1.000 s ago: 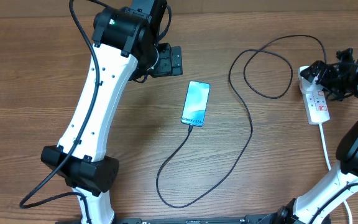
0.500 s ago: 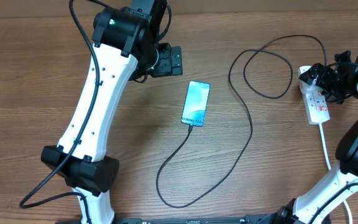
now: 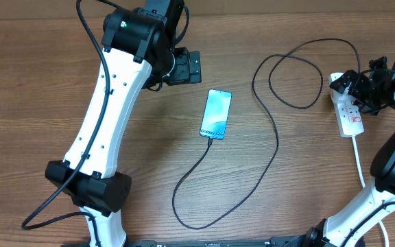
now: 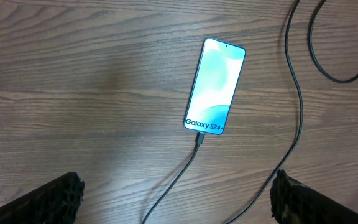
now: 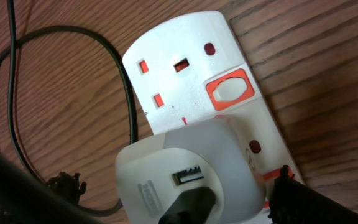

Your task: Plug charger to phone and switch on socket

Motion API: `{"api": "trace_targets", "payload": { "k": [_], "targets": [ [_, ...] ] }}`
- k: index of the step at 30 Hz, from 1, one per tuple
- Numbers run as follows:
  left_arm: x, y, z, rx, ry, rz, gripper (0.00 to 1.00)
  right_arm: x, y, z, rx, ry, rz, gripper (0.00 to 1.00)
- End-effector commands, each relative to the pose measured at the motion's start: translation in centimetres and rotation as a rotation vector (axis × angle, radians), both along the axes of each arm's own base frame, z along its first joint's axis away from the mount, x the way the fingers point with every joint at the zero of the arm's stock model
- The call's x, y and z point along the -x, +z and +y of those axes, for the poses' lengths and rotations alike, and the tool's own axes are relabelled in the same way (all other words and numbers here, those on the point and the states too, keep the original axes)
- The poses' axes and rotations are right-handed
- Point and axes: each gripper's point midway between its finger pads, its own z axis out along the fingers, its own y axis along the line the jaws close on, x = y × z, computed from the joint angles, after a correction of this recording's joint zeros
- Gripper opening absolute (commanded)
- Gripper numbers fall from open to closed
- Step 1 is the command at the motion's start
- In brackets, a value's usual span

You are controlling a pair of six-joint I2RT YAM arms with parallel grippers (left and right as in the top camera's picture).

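The left arm stands left of the phone and leans away over the table. The left gripper hangs above and just left of the phone's top end, its fingers spread fully with nothing between them. The phone lies flat, its screen lit. The charger has its tip meeting the phone's lower edge, and its cable loops off to the right. Far right of the phone, the right gripper hovers low over the socket, spread wide and empty. It sits either side of a white adapter beside a red-rimmed switch.
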Motion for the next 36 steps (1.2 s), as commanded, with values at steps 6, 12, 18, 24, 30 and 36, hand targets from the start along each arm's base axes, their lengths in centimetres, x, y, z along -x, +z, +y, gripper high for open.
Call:
{"api": "trace_targets", "payload": {
  "k": [6, 12, 18, 24, 30, 36],
  "targets": [
    [-0.3, 0.0, 0.2, -0.013, -0.013, -0.009, 0.99, -1.1, 0.7, 0.6, -0.009, 0.013, -0.025, 1.0],
    [-0.3, 0.0, 0.2, -0.013, -0.013, -0.009, 1.0, -1.4, 0.7, 1.6, -0.015, 0.022, -0.021, 1.0],
    [-0.3, 0.0, 0.2, -0.013, -0.013, -0.009, 1.0, -1.5, 0.6, 2.4, -0.021, 0.03, -0.01, 1.0],
    [-0.3, -0.1, 0.2, -0.013, -0.013, -0.009, 0.99, -1.2, 0.4, 2.0, 0.0, 0.018, 0.007, 1.0],
    [-0.3, 0.0, 0.2, -0.013, -0.013, -0.009, 0.99, -1.2, 0.3, 2.0, -0.006, 0.004, 0.01, 1.0],
    [-0.3, 0.0, 0.2, -0.013, -0.013, -0.009, 0.99, -0.4, -1.2, 2.4, -0.031, -0.024, 0.034, 1.0]
  ]
}}
